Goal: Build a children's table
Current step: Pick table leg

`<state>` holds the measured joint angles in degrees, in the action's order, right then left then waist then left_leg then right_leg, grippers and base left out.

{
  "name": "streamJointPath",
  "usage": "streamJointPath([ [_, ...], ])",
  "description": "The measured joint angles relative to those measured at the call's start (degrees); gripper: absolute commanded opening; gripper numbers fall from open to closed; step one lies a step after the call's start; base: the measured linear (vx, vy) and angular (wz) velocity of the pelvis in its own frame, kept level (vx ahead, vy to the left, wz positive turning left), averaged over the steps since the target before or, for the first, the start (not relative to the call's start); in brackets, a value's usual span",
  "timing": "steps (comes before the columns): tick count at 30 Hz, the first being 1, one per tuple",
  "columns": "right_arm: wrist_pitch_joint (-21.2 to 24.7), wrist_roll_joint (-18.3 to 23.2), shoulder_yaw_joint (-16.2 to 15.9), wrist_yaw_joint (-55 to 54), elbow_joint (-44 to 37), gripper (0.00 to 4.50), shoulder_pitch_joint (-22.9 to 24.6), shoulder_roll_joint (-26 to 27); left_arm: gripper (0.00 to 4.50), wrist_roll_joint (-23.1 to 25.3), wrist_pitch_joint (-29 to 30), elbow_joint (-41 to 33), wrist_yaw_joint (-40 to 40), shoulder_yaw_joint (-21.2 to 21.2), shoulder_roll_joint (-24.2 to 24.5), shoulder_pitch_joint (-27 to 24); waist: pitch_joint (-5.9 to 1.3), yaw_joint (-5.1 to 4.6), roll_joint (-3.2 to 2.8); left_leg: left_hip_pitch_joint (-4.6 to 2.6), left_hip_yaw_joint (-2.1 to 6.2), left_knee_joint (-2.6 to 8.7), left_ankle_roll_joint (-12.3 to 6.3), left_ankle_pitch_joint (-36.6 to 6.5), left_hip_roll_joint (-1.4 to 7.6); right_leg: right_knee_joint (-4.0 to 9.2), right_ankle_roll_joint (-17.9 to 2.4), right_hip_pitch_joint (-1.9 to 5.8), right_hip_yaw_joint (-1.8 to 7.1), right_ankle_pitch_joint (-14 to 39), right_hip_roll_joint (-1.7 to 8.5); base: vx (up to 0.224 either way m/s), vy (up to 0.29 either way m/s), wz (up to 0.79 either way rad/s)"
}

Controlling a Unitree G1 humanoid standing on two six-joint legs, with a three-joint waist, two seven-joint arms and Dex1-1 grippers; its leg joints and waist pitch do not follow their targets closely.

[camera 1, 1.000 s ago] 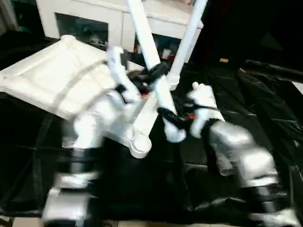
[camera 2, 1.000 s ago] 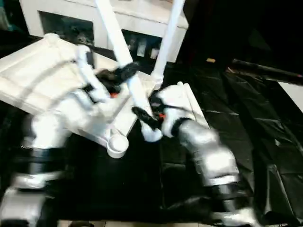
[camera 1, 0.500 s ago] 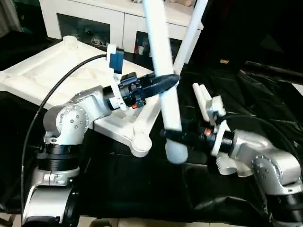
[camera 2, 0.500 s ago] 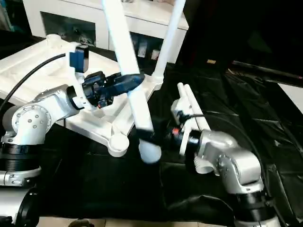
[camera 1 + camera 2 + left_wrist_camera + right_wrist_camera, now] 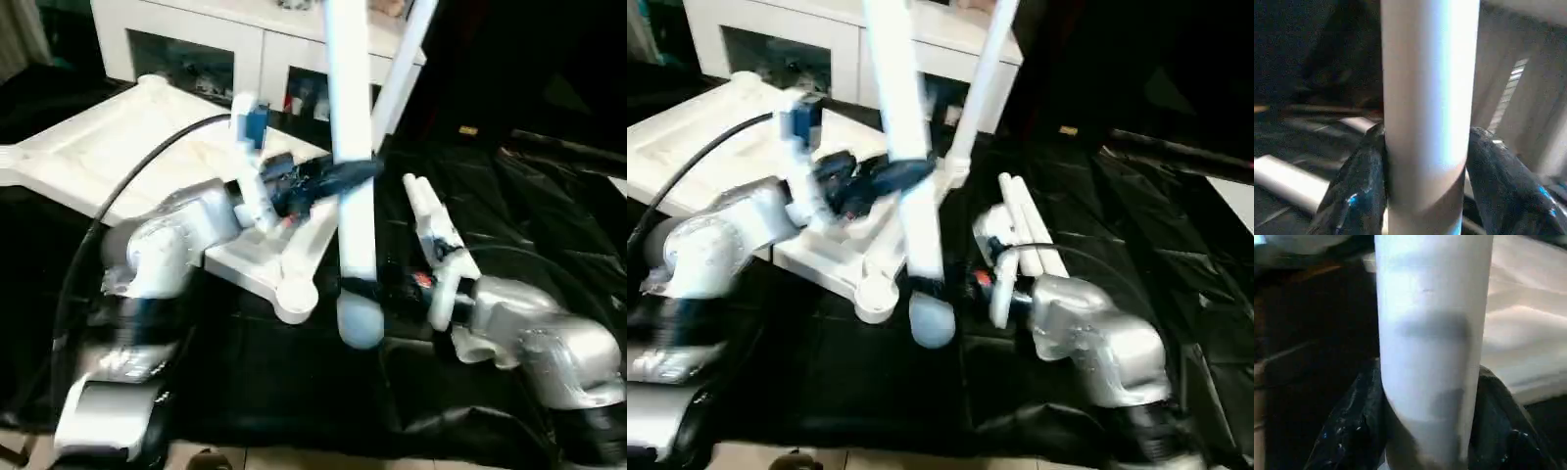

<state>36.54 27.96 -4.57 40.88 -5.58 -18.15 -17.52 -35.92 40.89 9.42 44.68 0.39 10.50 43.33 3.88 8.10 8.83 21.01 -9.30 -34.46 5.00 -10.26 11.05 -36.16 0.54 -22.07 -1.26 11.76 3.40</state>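
Observation:
The white tabletop point(image 5: 118, 147) lies underside up at the left, with a round corner socket point(image 5: 295, 297) nearest me. One white leg point(image 5: 400, 59) stands in the right-hand corner socket. Both grippers hold a second white leg point(image 5: 351, 108) almost upright, with its rounded end point(image 5: 360, 325) hanging just right of the near socket. My left gripper point(image 5: 355, 174) is shut on its middle, the fingers point(image 5: 1359, 181) pressed to either side of the tube point(image 5: 1427, 98). My right gripper point(image 5: 359, 289) is shut on it lower down, fingers point(image 5: 1352, 431) hugging the tube point(image 5: 1432, 333).
Two more white legs point(image 5: 427, 211) lie side by side on the black sheet point(image 5: 549, 225) beside my right forearm. A white glass-door cabinet point(image 5: 196, 49) stands behind the tabletop. A black cable point(image 5: 122, 191) arcs over my left arm.
The held leg has swung from a slant to nearly upright, and its lower end has dropped but stayed a little right of the near socket. Both grippers stayed shut on it.

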Motion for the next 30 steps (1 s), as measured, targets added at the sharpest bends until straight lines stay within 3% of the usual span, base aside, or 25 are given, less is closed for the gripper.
streamJointPath([
  [4, -1.79, -2.46, 0.32, -5.05, 0.09, 1.86, 0.00, 2.87, 2.95, 3.65, -1.47, -0.64, -5.39, -1.94, -2.54, -0.94, 0.11, 0.06, -0.70, 0.02, 0.01, 0.00, 0.01, 0.01, 0.00, 0.02, 0.00, 0.00, -0.03, 0.00, 0.00, 0.000, 0.000, 0.00],
  [12, -5.99, -9.19, -2.10, -14.11, -0.53, 1.86, 0.38, 6.50, 2.95, 6.11, -1.22, -4.44, -13.17, -2.78, -6.39, -2.97, 0.03, 0.06, -4.45, 0.01, 0.05, 0.03, 0.00, 0.00, -0.03, 0.00, 0.00, 0.01, -0.02, -0.01, -0.01, 0.000, 0.000, 0.00],
  [14, -6.60, -11.82, -2.92, -16.81, -0.51, 1.86, 0.39, 7.06, 2.60, 8.43, -1.18, -4.49, -17.26, -3.34, -7.30, -2.99, 0.03, 0.05, -5.07, 0.00, 0.07, 0.05, 0.00, 0.00, -0.03, -0.01, 0.03, 0.01, -0.02, -0.03, -0.01, 0.000, 0.000, 0.00],
  [19, -7.10, -13.43, -3.33, -19.72, -0.59, 1.86, 0.57, 8.68, 2.46, 10.64, -1.19, -4.42, -22.86, -3.48, -9.58, -3.75, 0.00, -0.12, -5.81, 0.02, 0.08, 0.07, 0.00, 0.00, -0.03, 0.00, 0.04, -0.02, -0.02, -0.05, -0.02, 0.000, 0.000, 0.00],
  [20, -7.14, -13.95, -3.53, -20.13, -0.72, 1.86, 0.69, 8.95, 2.18, 10.63, -1.19, -4.42, -23.66, -3.13, -10.01, -3.75, -0.01, -0.17, -5.94, 0.02, 0.08, 0.07, 0.00, 0.00, -0.03, 0.01, 0.04, -0.02, -0.01, -0.05, -0.03, 0.000, 0.000, 0.00],
  [22, -7.15, -14.20, -3.83, -20.64, -0.92, 1.86, 0.74, 9.17, 2.11, 10.62, -1.19, -4.40, -24.33, -2.56, -10.47, -3.75, -0.05, -0.18, -6.16, 0.04, 0.08, 0.07, 0.00, 0.00, -0.03, 0.03, 0.05, -0.03, -0.01, -0.05, -0.03, 0.000, 0.000, 0.00],
  [28, -8.07, -15.14, -4.03, -21.03, -1.57, 1.86, 0.73, 9.29, 1.87, 8.65, -0.73, -4.33, -25.11, -0.06, -11.56, -3.74, -0.05, -0.19, -6.23, 0.04, 0.06, 0.07, -0.01, -0.01, -0.03, 0.05, 0.05, -0.04, 0.01, -0.05, -0.03, 0.000, 0.000, 0.00],
  [30, -7.89, -13.51, -3.28, -20.12, -1.68, 2.42, 0.84, 9.85, 1.85, 7.85, -0.26, -4.33, -24.64, 0.88, -11.48, -3.68, -0.05, -0.18, -6.23, 0.04, 0.05, 0.07, -0.01, -0.01, -0.03, 0.05, 0.05, -0.04, 0.02, -0.05, -0.03, 0.000, 0.000, 0.00],
])
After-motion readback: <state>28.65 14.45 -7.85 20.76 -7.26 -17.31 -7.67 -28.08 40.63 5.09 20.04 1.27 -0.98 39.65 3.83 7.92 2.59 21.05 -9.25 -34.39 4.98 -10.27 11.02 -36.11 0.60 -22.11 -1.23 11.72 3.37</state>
